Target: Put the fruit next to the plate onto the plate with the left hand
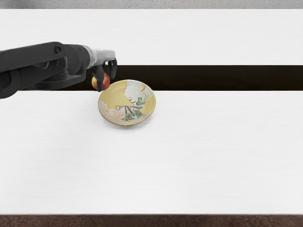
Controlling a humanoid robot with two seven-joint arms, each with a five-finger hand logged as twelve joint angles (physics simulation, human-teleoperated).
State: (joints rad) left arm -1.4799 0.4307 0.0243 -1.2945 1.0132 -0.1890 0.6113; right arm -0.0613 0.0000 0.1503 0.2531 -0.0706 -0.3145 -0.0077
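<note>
A red and yellow fruit (102,82) sits at the far left rim of the plate (142,90), a yellow dish with a white patch and a green leaf pattern. My left hand (104,71) comes in from the left edge on a black arm and hangs right over the fruit. Its dark fingers (99,75) curl down around the fruit, one in front of it and others behind. Whether the fruit is lifted or rests on the table I cannot tell. The right arm is out of view.
The plate stands on a white table (189,156) close to its far edge. Behind that edge runs a dark gap (227,78), and beyond it lies another white surface (189,38).
</note>
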